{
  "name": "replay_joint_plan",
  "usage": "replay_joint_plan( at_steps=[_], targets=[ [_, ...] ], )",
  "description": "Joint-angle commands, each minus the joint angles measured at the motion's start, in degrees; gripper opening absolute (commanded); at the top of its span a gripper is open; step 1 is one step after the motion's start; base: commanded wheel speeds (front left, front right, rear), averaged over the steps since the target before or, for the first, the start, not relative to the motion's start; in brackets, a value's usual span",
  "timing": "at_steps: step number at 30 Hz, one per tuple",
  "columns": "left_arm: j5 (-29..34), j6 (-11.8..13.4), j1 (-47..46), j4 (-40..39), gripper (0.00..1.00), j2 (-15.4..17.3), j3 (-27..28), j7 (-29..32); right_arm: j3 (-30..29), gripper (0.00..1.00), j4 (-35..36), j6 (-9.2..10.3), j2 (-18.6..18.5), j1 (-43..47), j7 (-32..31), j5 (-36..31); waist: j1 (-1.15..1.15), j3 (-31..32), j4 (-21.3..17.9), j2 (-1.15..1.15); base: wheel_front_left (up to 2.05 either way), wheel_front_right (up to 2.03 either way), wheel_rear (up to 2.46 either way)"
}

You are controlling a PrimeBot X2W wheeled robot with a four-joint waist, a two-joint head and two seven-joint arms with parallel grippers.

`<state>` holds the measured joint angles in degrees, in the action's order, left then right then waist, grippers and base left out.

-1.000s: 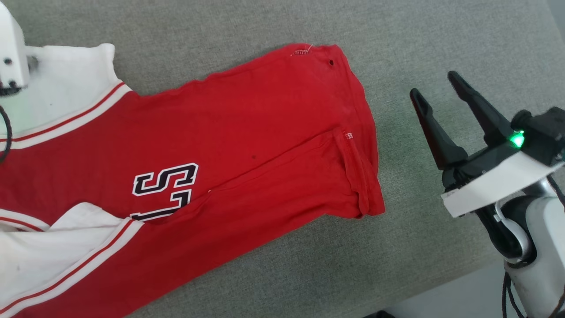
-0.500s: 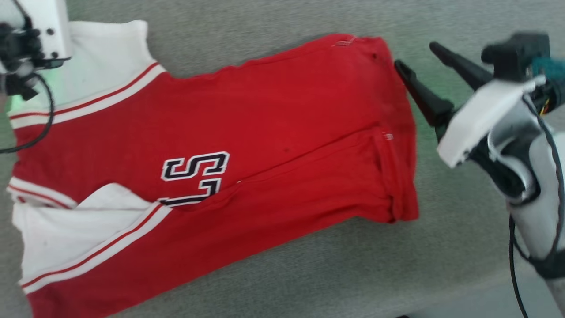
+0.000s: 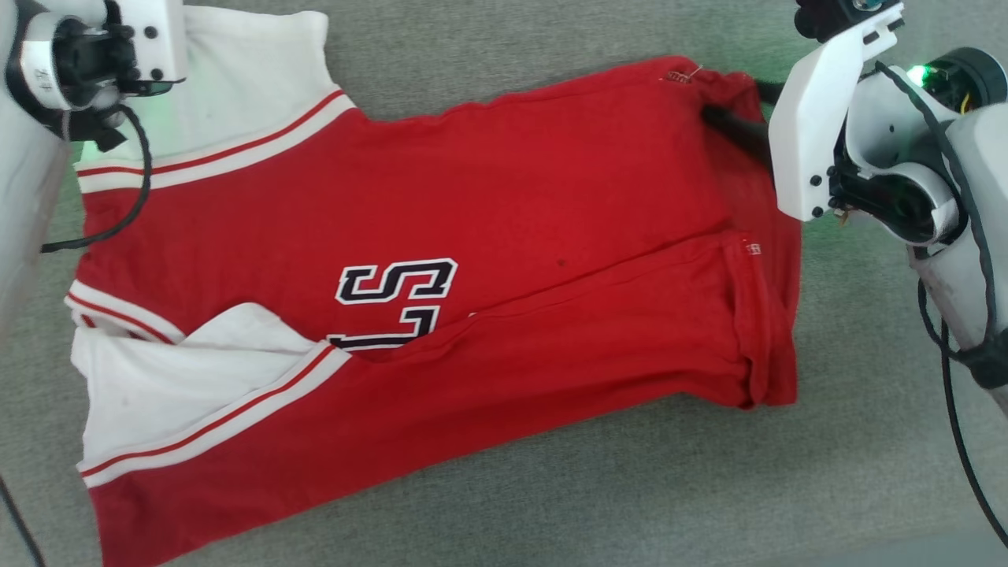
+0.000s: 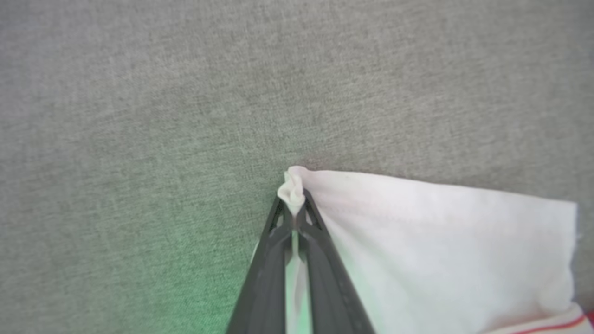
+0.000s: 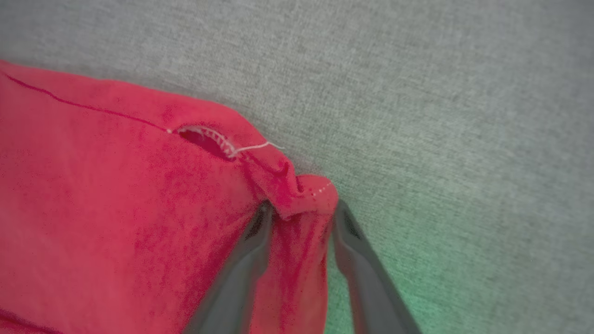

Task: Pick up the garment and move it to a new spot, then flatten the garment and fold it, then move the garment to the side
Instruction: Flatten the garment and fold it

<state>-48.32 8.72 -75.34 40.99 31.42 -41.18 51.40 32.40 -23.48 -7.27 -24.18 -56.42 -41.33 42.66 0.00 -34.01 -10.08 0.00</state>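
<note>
- garment [image 3: 504, 205]: soft matt knit cloth, red with white sleeves
- grey surface [image 3: 551, 504] under it: coarse woven fabric, matt
- right gripper [image 5: 301, 206]: dark, smooth matt plastic

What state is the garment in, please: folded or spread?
Partly folded: the garment lies flat, one long side turned over its front, hiding some lettering.
</note>
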Motion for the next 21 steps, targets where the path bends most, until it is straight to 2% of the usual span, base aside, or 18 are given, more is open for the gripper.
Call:
replay_joint_plan(
  at_steps=[1, 12, 19, 21],
  targets=[
    [0.6, -0.2, 1.7, 1.8, 0.00, -0.4, -1.0, -0.1, 2.8, 0.00, -2.1, -0.38, 0.9, 2.3, -2.0, 0.5, 0.00, 0.2, 0.6, 0.00, 0.00, 0.00, 0.00],
    [-0.3, -2.7, -0.1, 1.3, 0.00, -1.7, -0.7, -2.2, 2.7, 0.00, -1.2, -0.21, -4.3, 0.8, 4.0, 2.5, 0.00, 4.2, 4.1, 0.00, 0.00, 0.00, 0.00],
    [-0.1, -4.0, 1.8, -2.9, 0.00, -1.1, -1.9, -1.5, 1.7, 0.00, 2.6, -0.21, -8.3, 4.2, 7.3, 3.5, 0.00, 7.9, 6.5, 0.00, 0.00, 0.00, 0.00],
    [-0.4, -3.6, 2.8, -4.7, 0.00, -0.7, -2.2, -0.8, 1.3, 0.00, 3.9, -0.21, -9.4, 5.3, 7.7, 3.7, 0.00, 9.0, 7.0, 0.00, 0.00, 0.00, 0.00]
  ],
)
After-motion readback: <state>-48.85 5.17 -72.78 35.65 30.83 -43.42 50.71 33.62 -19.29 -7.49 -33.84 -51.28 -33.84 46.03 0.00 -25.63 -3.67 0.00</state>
